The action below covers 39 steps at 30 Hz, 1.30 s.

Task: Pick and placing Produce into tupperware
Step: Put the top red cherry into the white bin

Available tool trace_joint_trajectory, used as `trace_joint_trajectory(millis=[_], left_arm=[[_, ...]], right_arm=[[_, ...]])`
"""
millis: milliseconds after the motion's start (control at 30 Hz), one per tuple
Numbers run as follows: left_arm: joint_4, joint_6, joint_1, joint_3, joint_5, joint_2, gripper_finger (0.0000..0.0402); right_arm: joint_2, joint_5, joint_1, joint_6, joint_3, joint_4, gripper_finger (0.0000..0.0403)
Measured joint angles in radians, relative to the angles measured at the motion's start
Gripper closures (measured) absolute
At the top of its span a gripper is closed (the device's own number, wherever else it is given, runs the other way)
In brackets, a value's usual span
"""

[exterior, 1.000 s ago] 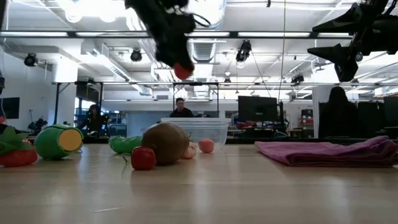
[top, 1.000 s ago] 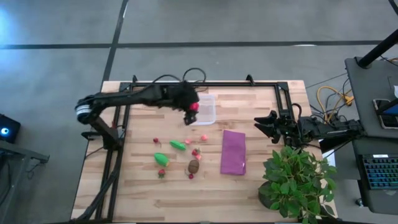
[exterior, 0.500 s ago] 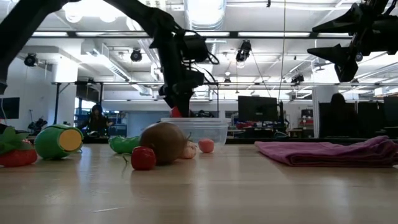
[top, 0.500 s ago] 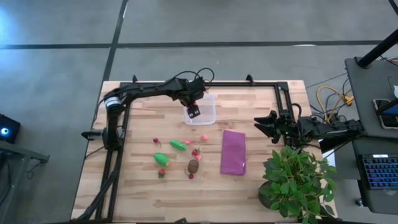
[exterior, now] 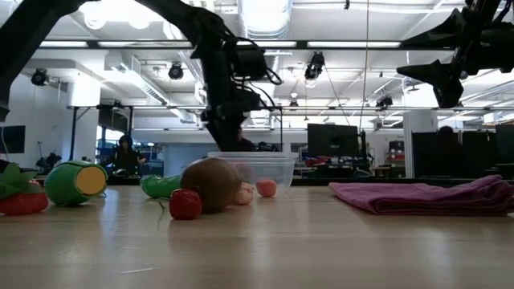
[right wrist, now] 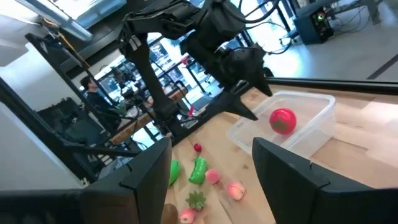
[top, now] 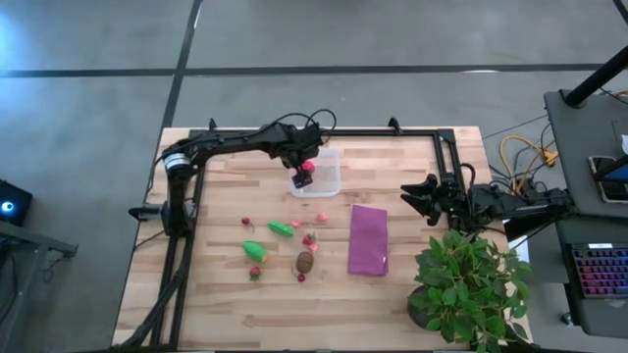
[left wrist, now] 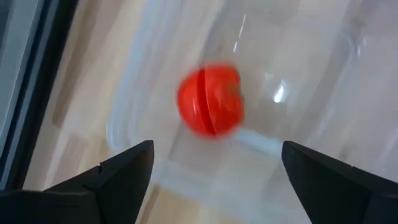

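Hovering over the clear tupperware [top: 325,172], your left pincer [top: 302,176] has its fingers spread wide and grips nothing; the left wrist view shows both dark fingers well apart with a red tomato [left wrist: 210,100] loose between and beyond them, inside the container. From the right wrist view that tomato [right wrist: 283,121] shows red through the clear wall of the tupperware [right wrist: 311,118], with the left arm's pincer [right wrist: 242,93] just above it. The container sits toward the far side of the bench [top: 226,294], near the middle.

You can see the rest of the produce lying on the bench nearer the front: a green elongated piece [top: 280,228], a bigger green one [top: 255,251], a brown oval [top: 305,262], and small pink-red bits [top: 310,240] scattered around them. A purple cloth [top: 368,239] lies flat to the right of that group, apart from it.

Your right pincer [top: 412,199] waits raised at the bench's right edge, fingers parted and empty, beside a potted plant [top: 466,284].
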Motion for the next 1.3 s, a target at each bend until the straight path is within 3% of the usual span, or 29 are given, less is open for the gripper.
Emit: trace_joint_trajectory(millis=[133, 433, 633, 800, 1000, 1300], left_arm=[[-0.128, 0.023, -0.013, -0.035, 0.034, -0.070, 0.0061], [-0.242, 0.144, -0.070, -0.307, 0.147, -0.412, 0.0061], [-0.242, 0.285, -0.151, -0.537, 0.266, -0.695, 0.0061], [-0.205, 0.313, -0.239, -0.709, 0.268, -0.868, 0.0062], [-0.092, 0.316, -0.282, -0.829, 0.184, -0.918, 0.0103], [-0.031, 0.324, -0.282, -0.871, 0.110, -0.817, 0.0171]], right_arm=[[0.000, 0.000, 0.000, 0.001, 0.000, 0.000, 0.0186], [0.000, 0.000, 0.000, 0.001, 0.000, -0.004, 0.0186], [0.000, 0.000, 0.000, 0.001, 0.000, -0.009, 0.0186], [0.000, 0.000, 0.000, -0.002, 0.000, -0.009, 0.0186], [0.000, 0.004, 0.000, -0.003, 0.000, -0.032, 0.0186], [0.000, 0.050, 0.000, 0.000, 0.000, -0.032, 0.0186]])
